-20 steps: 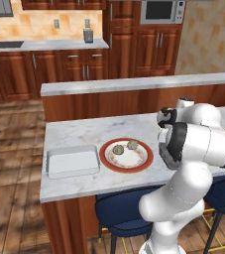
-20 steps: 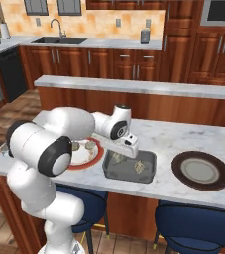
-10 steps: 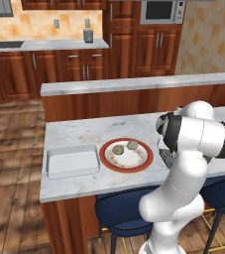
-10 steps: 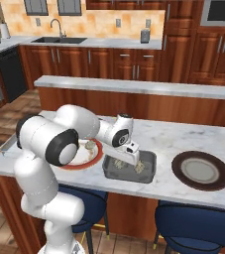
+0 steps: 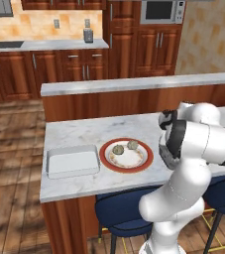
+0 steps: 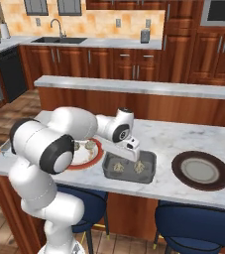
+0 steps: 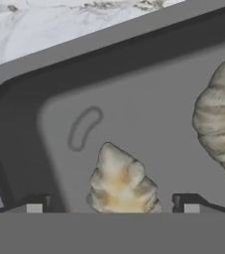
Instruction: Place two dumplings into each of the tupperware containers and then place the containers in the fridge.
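The dark grey tupperware container lies on the island counter with two dumplings in it. My gripper hangs low over it, open. In the hand view one dumpling rests on the container's floor between my spread fingertips, with a gap on each side; the other dumpling lies to its right. Two more dumplings sit on the red-rimmed plate. The white tupperware container stands left of that plate. The fridge is out of view.
A dark brown-rimmed plate sits at the right end of the counter. A raised ledge runs behind the counter. Blue stools stand under its front edge. My own arm blocks the dark container in the left base view.
My fingers have spread wider and let go of the dumpling, which now lies in the dark grey container. The arm has settled lower over that container.
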Tool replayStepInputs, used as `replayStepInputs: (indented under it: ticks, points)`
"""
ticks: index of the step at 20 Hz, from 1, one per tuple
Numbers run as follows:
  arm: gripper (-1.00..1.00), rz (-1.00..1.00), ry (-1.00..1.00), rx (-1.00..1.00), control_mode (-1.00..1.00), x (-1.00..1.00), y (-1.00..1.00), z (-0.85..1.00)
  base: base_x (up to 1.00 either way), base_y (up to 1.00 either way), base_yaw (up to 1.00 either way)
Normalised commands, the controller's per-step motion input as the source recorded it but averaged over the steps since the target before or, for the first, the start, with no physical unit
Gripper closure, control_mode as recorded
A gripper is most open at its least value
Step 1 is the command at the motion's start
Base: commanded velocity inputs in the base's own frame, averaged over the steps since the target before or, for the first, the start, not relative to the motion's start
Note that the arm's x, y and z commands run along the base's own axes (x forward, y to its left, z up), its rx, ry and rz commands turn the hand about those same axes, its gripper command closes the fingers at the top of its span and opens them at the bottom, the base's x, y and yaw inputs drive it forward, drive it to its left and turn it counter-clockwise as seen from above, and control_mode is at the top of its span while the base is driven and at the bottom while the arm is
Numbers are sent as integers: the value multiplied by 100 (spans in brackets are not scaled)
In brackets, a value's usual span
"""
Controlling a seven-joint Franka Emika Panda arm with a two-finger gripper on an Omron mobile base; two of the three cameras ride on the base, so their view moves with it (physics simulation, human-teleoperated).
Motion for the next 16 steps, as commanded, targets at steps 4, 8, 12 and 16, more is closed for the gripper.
replayStepInputs:
  ticks: [4,8,12,16]
  points:
    - [-100,0,0,0,-100,0,3,15,0,0,0]
    - [-100,3,0,0,-100,2,60,54,0,0,0]
    - [-100,17,0,0,-100,48,70,14,0,0,0]
    - [-100,22,2,2,-100,85,53,4,0,0,0]
